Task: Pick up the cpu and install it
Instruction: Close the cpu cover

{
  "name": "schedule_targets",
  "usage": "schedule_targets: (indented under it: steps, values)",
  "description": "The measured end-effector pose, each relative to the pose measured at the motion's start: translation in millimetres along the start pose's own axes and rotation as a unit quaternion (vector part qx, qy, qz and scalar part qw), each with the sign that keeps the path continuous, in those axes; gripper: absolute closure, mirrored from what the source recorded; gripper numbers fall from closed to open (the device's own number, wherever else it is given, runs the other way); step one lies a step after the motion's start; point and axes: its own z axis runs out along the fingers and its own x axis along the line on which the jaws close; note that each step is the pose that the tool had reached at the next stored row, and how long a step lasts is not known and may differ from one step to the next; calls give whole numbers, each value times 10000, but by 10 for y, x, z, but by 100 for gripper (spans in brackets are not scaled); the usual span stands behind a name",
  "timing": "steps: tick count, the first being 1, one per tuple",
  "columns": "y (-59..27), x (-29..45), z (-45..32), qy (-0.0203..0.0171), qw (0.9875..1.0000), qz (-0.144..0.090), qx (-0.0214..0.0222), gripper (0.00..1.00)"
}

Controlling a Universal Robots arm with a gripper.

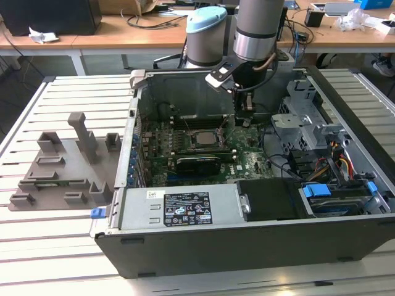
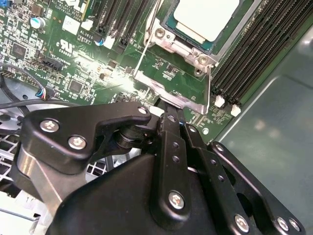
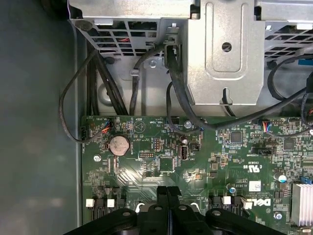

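Observation:
The cpu [image 1: 202, 137], a pale silver square, lies in its socket on the green motherboard inside the open computer case. In the second wrist view the cpu [image 2: 208, 17] sits inside the metal socket frame [image 2: 171, 90]. My gripper [image 1: 245, 115] hangs over the board on the exterior view's right of the socket. Its black fingers are pressed together with nothing between them, in both wrist views [image 2: 170, 108] [image 3: 168, 190]. The tips are right at the edge of the socket frame. A thin wire lever [image 2: 143, 51] runs along the socket's side.
Memory slots [image 2: 254, 54] flank the socket. A metal drive cage [image 3: 225, 54] and black cables [image 3: 98, 88] lie beyond the board's edge. The case wall [image 1: 247, 228] with a printed label faces the camera. A grey moulded tray [image 1: 62, 166] lies on the slatted table.

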Motion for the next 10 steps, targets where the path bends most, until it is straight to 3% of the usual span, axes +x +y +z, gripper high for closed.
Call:
schedule_targets:
  steps: [10]
  values:
    - [-34,0,2,0,10000,0,0,89]
